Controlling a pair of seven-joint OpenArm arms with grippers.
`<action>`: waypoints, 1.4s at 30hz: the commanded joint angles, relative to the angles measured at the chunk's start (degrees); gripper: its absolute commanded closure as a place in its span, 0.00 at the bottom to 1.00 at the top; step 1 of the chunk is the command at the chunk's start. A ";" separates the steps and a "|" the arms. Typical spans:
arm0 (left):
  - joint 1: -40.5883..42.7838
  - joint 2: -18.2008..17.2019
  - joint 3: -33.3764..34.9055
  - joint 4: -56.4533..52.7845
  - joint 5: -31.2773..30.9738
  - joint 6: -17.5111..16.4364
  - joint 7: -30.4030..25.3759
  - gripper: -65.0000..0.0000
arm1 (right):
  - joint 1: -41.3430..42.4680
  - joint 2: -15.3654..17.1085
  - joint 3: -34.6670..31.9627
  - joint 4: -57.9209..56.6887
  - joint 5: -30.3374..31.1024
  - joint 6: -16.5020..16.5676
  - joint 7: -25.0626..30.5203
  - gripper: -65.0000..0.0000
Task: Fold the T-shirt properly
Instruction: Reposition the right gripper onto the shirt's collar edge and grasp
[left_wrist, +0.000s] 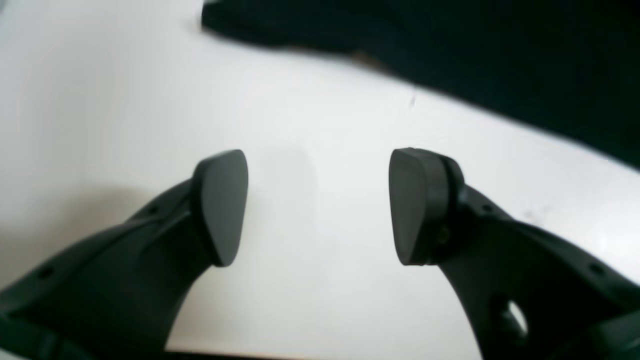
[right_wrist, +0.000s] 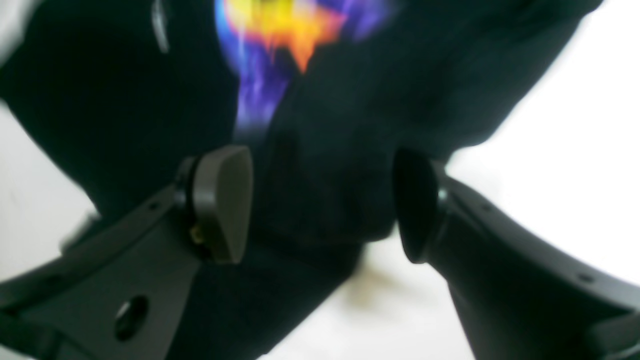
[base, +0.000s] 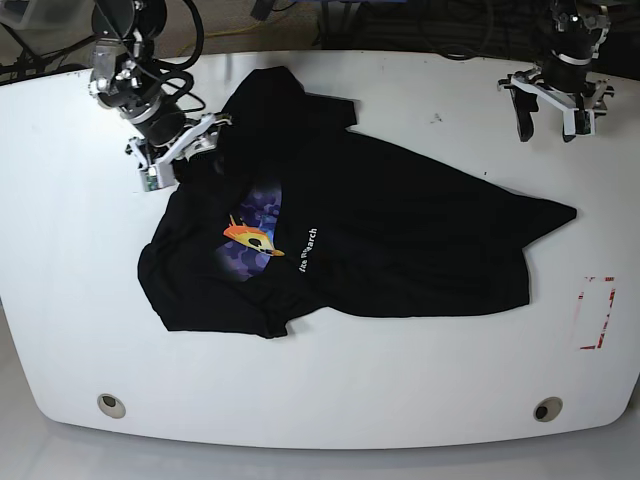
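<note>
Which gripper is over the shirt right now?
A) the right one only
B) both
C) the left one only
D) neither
A: the right gripper hangs open over the black shirt, while between the left gripper's spread jaws there is only white table, with the cloth beyond them.
</note>
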 joint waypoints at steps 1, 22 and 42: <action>0.68 -0.44 -0.41 0.95 -0.38 0.03 -1.05 0.38 | -0.11 -1.97 -1.76 2.28 -6.02 0.74 1.60 0.35; 0.59 -0.44 1.53 0.95 -0.29 0.12 -0.96 0.38 | 8.95 -18.24 -9.23 0.17 -47.78 -7.44 2.04 0.35; 0.59 -0.44 1.53 0.16 -0.29 0.12 -0.96 0.38 | 8.33 -14.02 -13.54 -2.82 -50.95 -18.16 1.95 0.35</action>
